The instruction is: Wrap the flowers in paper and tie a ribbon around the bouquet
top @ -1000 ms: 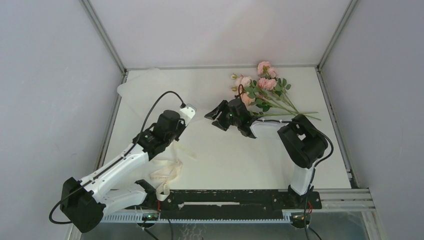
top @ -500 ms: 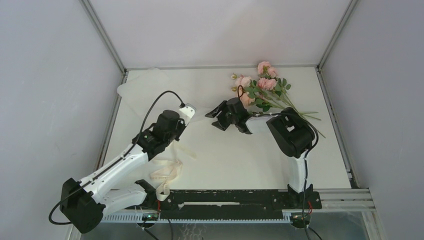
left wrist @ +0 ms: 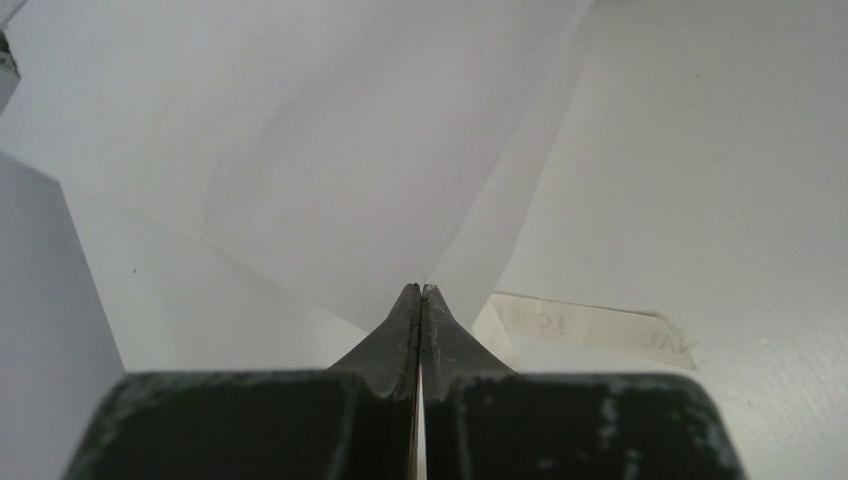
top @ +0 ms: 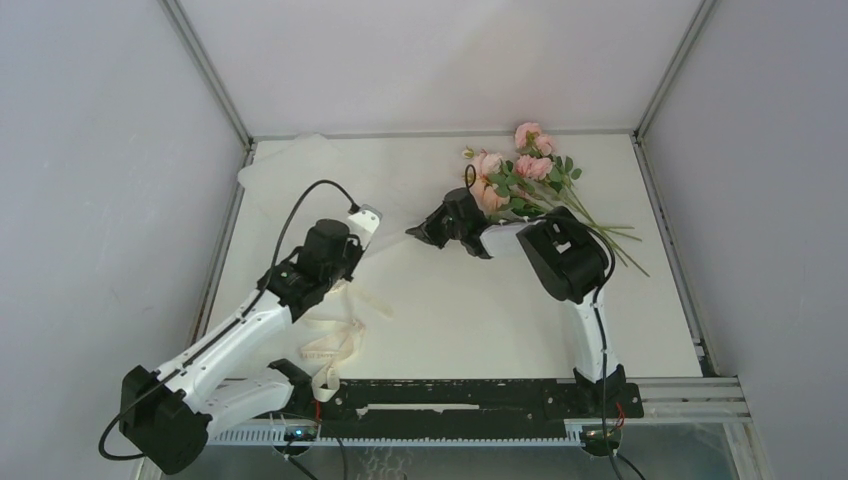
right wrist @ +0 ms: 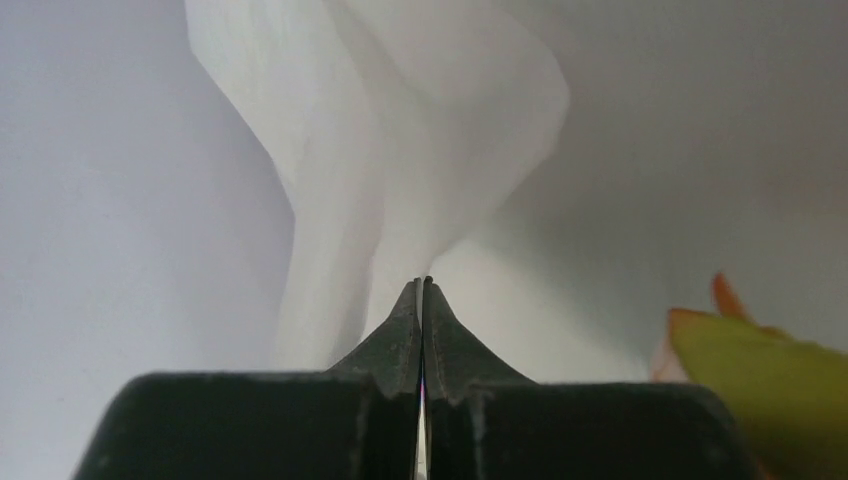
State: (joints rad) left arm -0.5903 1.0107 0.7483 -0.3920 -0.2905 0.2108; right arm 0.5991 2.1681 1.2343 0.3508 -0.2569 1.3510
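The off-white paper [top: 288, 163] lies at the back left and reaches toward the middle of the table. My left gripper [top: 357, 230] is shut on the paper [left wrist: 330, 170], which fans out from its tips [left wrist: 420, 290]. My right gripper [top: 416, 232] is shut on another edge, with folds of paper [right wrist: 420, 130] rising from its tips [right wrist: 421, 283]. The pink flowers [top: 525, 168] lie at the back right, just behind the right wrist, and a leaf and petal [right wrist: 760, 350] show at the right. The cream ribbon [top: 335, 345] lies loosely near the left arm, and one lettered strand [left wrist: 590, 325] shows beside the left fingers.
Grey walls with metal corner posts [top: 205, 70] close in the table on three sides. The table's right edge rail [top: 670, 250] runs beside the flower stems [top: 610, 235]. A black base rail [top: 450, 395] spans the near edge.
The right gripper has gone from open to shut, now pinching the paper, and its arm has swung left and back. The left arm has shifted slightly left, still holding the paper.
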